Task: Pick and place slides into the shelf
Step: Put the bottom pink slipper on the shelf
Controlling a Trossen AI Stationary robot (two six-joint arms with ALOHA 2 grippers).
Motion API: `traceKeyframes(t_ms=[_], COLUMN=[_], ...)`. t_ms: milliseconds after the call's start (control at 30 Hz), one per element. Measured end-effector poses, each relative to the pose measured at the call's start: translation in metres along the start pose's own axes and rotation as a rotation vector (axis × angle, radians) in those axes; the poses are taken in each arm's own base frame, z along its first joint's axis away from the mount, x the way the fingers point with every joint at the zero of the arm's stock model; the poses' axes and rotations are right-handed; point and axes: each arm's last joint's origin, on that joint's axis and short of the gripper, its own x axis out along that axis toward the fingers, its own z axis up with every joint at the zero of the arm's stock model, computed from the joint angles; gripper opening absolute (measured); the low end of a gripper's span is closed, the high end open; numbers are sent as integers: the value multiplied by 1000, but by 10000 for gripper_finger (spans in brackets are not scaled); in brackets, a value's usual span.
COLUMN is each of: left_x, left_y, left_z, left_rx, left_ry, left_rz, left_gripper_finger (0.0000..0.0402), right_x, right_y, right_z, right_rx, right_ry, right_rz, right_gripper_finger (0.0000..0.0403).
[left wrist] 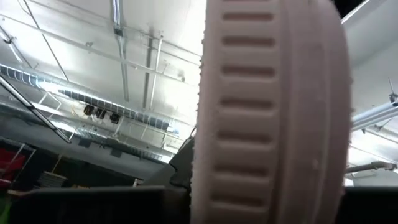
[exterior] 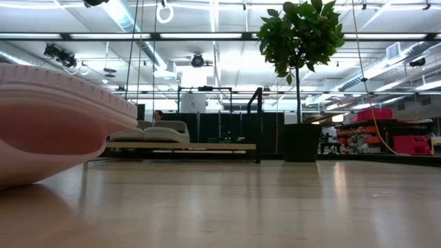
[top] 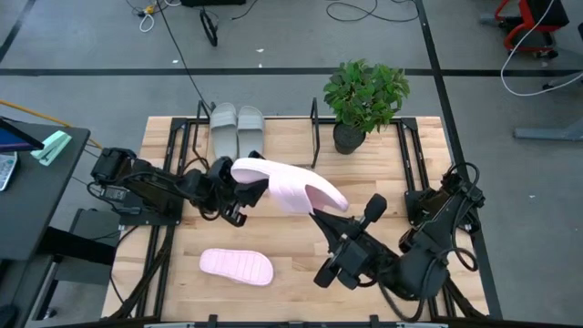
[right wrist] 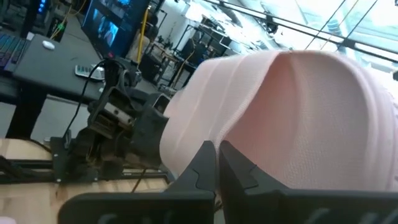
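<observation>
A pink slide (top: 287,187) is hanging mid-frame, its long axis running left-right. The right gripper (top: 319,215) is clamping its right end; the left gripper (top: 239,191) is seemingly closing on the left end.

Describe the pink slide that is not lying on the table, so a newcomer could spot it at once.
Start at the wooden table in the high view and find the two dark arms meeting near its middle. The pink slide hangs between the left gripper and the right gripper. Unlike the other pink slide lying flat near the front edge, it is off the table.
</observation>
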Motion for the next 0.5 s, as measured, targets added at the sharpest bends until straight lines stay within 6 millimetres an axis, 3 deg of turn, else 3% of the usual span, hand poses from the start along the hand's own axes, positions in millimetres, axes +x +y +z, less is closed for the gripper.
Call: traceKeyframes(t_ms=[233, 500], left_x=[2, 3], left_y=[0, 1], left_z=[9, 18], left_rx=[33, 74], left_ry=[-21, -73], left_rz=[22, 55], left_gripper_finger=[82, 80], right_x=[-3, -25], right_y=[7, 19], right_z=[-12, -14], right_rx=[-11, -59], right_ry=[23, -17], right_rz=[34, 152], right_gripper_finger=[23, 159])
